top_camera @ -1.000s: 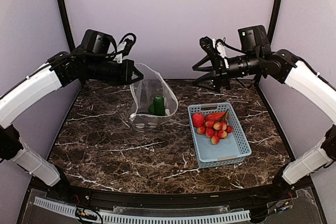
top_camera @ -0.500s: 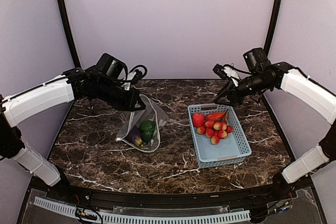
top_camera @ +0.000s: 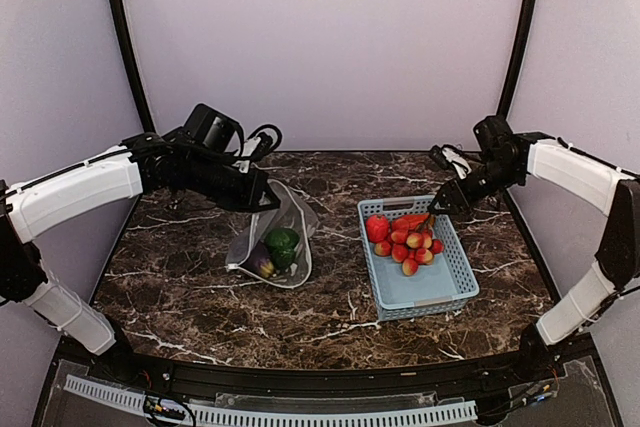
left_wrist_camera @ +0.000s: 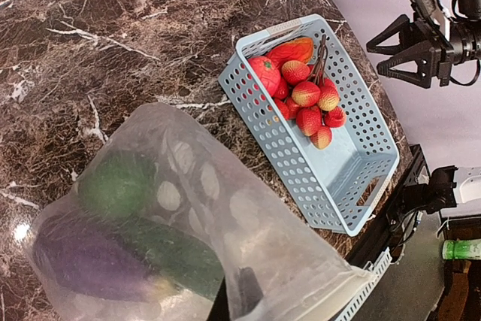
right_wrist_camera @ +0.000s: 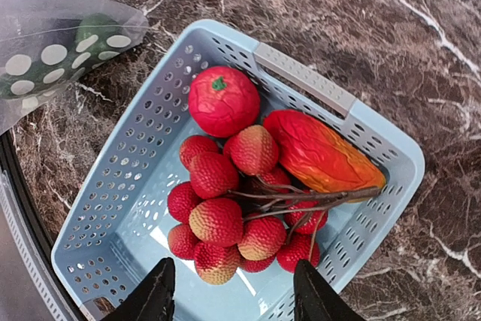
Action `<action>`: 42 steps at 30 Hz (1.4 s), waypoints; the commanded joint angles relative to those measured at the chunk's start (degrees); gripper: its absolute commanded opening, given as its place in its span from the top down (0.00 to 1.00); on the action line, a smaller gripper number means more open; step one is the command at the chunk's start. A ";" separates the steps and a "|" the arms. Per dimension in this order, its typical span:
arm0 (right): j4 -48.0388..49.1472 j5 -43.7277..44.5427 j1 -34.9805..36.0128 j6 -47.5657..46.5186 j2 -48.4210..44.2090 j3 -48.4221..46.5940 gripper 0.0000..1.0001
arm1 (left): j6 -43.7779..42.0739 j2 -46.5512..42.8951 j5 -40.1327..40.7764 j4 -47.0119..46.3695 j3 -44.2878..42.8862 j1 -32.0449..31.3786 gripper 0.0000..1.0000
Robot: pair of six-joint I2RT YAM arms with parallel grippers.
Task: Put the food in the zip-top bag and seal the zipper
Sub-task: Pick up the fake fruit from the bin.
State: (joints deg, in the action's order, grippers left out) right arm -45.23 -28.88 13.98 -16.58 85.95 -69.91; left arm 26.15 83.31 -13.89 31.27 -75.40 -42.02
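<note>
One zip-top bag (top_camera: 296, 213), two vegetables (top_camera: 282, 243) inside, in clenched left tool (top_camera: 264, 198); right tool (right_wrist_camera: 231, 274) released.

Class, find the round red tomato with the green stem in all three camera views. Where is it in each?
Top external: tomato right of centre, in the light-blue basket's far left corner.
Left wrist: tomato upper middle, by the basket's upper-left corner.
Right wrist: tomato just above centre.
Shared landmark: the light-blue basket holding it.
</note>
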 commanded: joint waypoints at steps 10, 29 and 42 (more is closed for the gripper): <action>-4.60 -0.73 -1.32 6.93 6.85 -1.98 0.35 | 0.65 -3.86 0.57 -2.86 3.43 -0.26 0.99; -3.85 4.60 -0.90 11.13 16.82 -9.06 0.40 | 0.96 -5.12 0.50 -4.01 4.47 -0.25 0.99; -3.15 3.90 0.09 12.27 22.80 -15.65 0.42 | 0.21 -5.53 0.49 -3.93 5.13 -0.26 0.99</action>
State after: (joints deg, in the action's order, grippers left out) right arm -49.28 -24.82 13.63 -5.19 107.37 -82.72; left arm 27.00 79.99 -13.67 27.88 -71.57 -42.02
